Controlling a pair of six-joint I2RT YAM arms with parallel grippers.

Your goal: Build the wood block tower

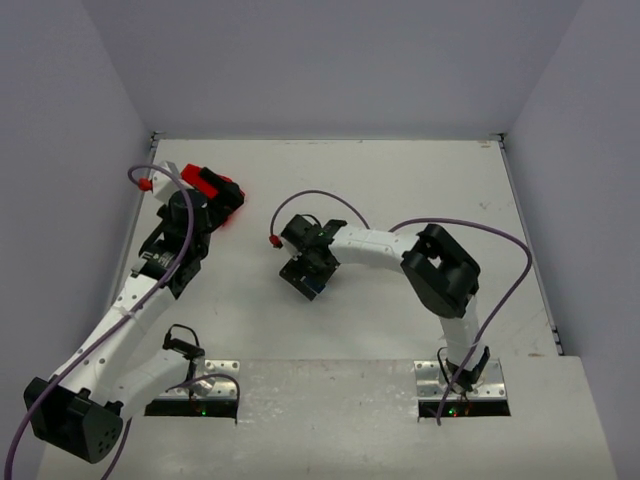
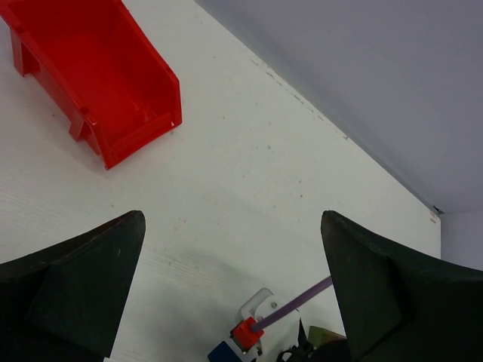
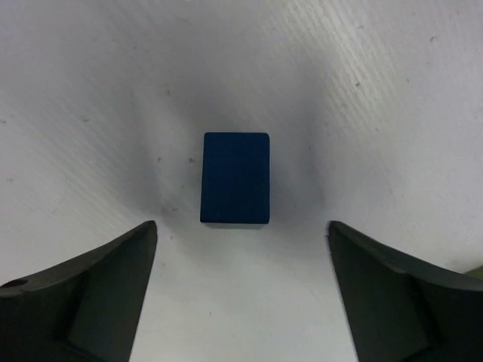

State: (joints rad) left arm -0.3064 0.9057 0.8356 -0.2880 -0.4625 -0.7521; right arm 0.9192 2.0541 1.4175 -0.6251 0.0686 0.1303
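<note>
A dark blue block [image 3: 235, 178] lies flat on the white table. My right gripper [image 3: 241, 226] is open just above it, with the block ahead of the gap between the fingers and touching neither. In the top view the right gripper [image 1: 308, 275] points down at mid-table, and a bit of the blue block [image 1: 319, 289] shows under it. My left gripper [image 2: 232, 219] is open and empty, raised over bare table. In the top view the left gripper [image 1: 226, 203] is by the red bin. An olive-brown patch [image 2: 326, 335] beside the right arm may be a block. Lilac and orange-red blocks are out of view.
A red plastic bin [image 1: 212, 183] stands at the back left and shows empty in the left wrist view [image 2: 98, 75]. The right arm's purple cable with its red connector [image 2: 247, 332] hangs near the blue block. Grey walls enclose the table on three sides.
</note>
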